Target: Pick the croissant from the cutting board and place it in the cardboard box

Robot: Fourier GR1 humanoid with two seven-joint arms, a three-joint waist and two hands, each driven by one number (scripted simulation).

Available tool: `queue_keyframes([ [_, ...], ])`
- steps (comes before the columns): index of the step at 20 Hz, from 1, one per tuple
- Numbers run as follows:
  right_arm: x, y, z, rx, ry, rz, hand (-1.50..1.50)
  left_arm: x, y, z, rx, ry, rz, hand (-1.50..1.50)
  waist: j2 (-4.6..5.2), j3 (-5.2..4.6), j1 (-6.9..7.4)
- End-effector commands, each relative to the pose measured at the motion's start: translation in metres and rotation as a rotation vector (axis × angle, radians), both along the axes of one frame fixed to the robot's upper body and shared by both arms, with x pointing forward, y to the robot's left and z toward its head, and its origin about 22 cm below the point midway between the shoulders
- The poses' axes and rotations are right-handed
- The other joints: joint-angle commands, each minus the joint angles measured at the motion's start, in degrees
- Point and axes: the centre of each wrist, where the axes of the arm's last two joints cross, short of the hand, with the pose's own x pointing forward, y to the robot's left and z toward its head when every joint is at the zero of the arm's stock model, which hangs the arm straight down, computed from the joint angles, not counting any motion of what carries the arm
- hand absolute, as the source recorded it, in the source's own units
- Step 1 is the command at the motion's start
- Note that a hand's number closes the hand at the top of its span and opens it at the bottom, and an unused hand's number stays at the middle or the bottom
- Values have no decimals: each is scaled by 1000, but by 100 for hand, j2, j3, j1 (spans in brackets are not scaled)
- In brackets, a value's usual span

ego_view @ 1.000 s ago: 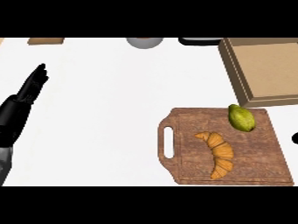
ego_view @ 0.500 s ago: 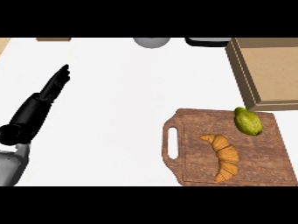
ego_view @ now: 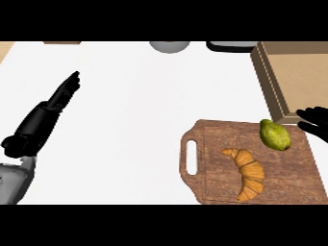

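A golden croissant [ego_view: 247, 172] lies on the wooden cutting board [ego_view: 216, 166] at the lower right, below a green pear [ego_view: 274, 134]. The open cardboard box [ego_view: 300, 74] stands behind the board at the upper right. My right hand [ego_view: 325, 126] comes in from the right edge, fingers straight, at the board's far right corner beside the pear and apart from the croissant. My left hand [ego_view: 47, 116] rests open at the left, fingers pointing away over the white counter.
A grey bowl [ego_view: 170, 46] and a dark object [ego_view: 230, 46] sit at the counter's far edge. White counter stretches between my left hand and the board.
My right hand has come into view from the right edge, reaching the board's corner near the pear. My left arm has shifted slightly right and up. The croissant has not moved.
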Motion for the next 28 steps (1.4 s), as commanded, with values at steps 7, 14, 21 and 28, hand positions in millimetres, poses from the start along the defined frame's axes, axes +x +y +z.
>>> queue_keyframes([
  [7, -36, 83, -4, -307, 51, -65, -150, 2, -14, -1, -1, -5, -19, 0, 24, -1, 134],
  [14, -49, 101, -23, -356, 114, -135, -150, -4, -11, 7, 0, 13, -24, 0, 6, 12, 61],
  [21, -34, 123, -35, -416, 119, -164, -150, 1, -16, 12, 3, 16, -11, 0, 11, 12, 66],
  [28, -35, 139, -76, -422, 78, -180, -150, -17, -12, 9, -1, 2, -25, 0, 6, 15, 78],
])
